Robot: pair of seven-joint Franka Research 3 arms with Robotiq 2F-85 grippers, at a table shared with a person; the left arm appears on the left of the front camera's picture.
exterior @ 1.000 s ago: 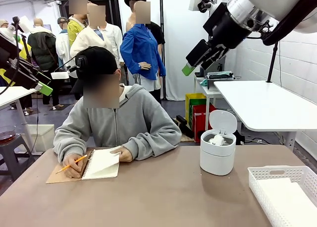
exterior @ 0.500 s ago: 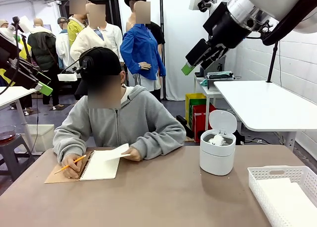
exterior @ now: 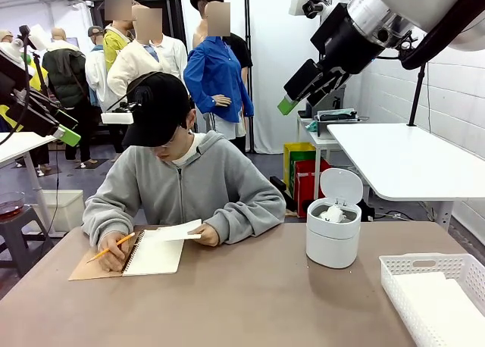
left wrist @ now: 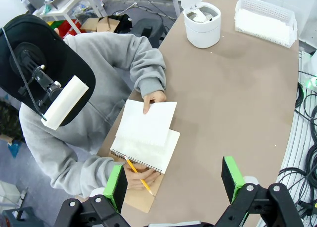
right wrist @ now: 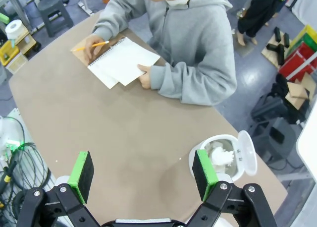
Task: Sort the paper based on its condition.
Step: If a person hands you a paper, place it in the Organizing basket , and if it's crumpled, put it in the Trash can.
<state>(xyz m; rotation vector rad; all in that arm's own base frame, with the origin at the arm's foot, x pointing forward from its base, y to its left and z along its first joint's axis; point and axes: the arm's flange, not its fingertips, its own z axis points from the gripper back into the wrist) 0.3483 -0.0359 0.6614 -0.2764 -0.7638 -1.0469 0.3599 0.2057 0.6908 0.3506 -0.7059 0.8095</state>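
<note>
Left gripper [left wrist: 173, 180], right gripper [right wrist: 143, 173]: high above table, jaws wide, empty. Near right: basket [exterior: 424, 262] holding flat sheets [exterior: 443, 309]. Mid-table: lid-up bin [exterior: 332, 245] holding wads [exterior: 331, 213]. Far side: smooth sheet [exterior: 176, 232] over notebook [exterior: 151, 257], in person's hand [exterior: 206, 237]. Risks: pinch creases sheet; reach strikes hand or pencil [exterior: 110, 248]; sheet misfiled into bin.

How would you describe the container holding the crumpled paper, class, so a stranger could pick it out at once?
On the brown table, look toward the robot's right, past the person writing in the notebook. There stands a small round white bin, lid flipped up, crumpled paper inside. Unlike the low rectangular lattice basket near it, it is smooth-walled and cylindrical.
</note>
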